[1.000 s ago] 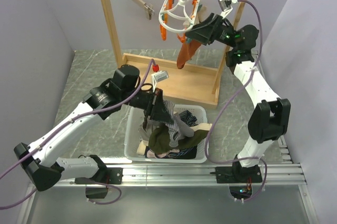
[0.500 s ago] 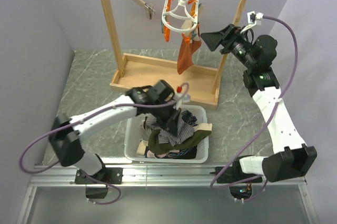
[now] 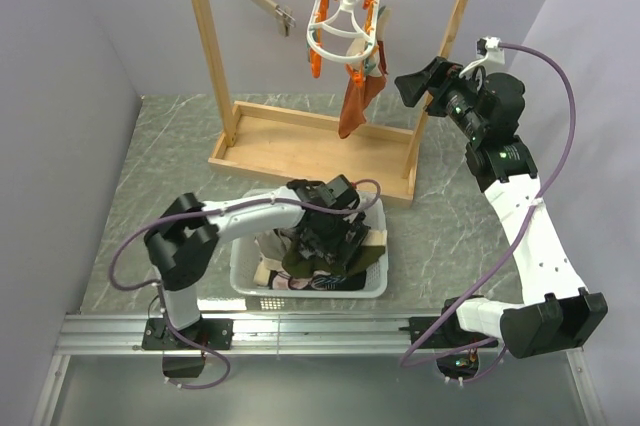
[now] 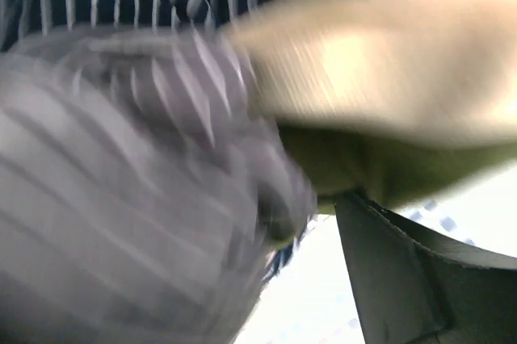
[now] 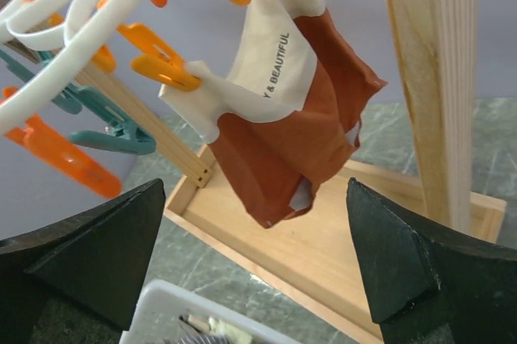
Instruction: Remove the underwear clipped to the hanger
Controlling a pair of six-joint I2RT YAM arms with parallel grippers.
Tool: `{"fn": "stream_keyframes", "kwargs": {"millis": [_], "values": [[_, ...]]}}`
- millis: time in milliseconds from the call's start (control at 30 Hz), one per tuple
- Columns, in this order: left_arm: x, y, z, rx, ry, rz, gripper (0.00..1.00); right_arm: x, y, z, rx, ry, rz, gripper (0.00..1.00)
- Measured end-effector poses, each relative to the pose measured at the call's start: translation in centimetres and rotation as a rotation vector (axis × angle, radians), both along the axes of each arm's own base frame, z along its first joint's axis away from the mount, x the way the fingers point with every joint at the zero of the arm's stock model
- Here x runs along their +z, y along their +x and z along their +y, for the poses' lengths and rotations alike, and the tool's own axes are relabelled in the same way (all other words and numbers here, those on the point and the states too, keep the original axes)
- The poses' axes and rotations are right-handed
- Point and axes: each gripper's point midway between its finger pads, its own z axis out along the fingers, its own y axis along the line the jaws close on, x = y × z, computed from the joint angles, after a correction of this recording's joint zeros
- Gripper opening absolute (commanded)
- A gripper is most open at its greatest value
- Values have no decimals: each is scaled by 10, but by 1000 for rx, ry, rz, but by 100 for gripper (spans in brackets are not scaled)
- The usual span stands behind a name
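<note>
Ahead of right jaws, underwear

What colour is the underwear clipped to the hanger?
The underwear is rust-orange with a cream printed waistband; clearest in the right wrist view.

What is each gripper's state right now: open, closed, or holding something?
Left gripper: open, but whether it holds anything cannot be told; it sits among blurred clothes in the basket.
Right gripper: open, holding nothing, facing the rust-orange underwear.

Open air reaches the rust-orange brief; a wooden post flanks right, pegs seemingly crowd left.
</note>
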Motion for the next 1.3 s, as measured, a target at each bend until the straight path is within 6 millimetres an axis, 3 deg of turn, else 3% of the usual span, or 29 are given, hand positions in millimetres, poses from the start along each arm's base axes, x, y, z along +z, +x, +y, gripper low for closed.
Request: {"fn": "stream_keyframes", "kwargs": {"millis": [133,267,367,433,500,600,833,933,1167,1233,1300], "values": [[49,24,0,67,-57,-167,99,-5,0,-3,-15,-15,8,100],[135,52,-18,141,-210,-316,99,-11,0,-4,-17,-23,21,100],[196,60,-28,175,-338,-404,99,-11,1,-5,-25,-26,21,100],[223,65,-27,205,-389,-460,99,-12,1,-6,-31,-30,22,100],[233,72,-23,238,-396,-512,100,-13,1,-7,-37,-30,27,100],[225,93,-18,301,-340,-594,99,-13,1,-8,-39,-31,28,100],[145,162,-16,417,-66,-765,99,-14,1,-10,-50,-34,32,100],[124,187,-18,441,-8,-815,100,-14,1,-11,-59,-39,31,100],[115,253,-16,542,12,-940,98,-20,-2,-14,-68,-51,41,100],[115,267,-13,558,10,-969,92,-22,-3,-15,-69,-53,43,100],[117,280,-12,568,-1,-990,67,-25,-4,-15,-68,-55,51,100]]}}
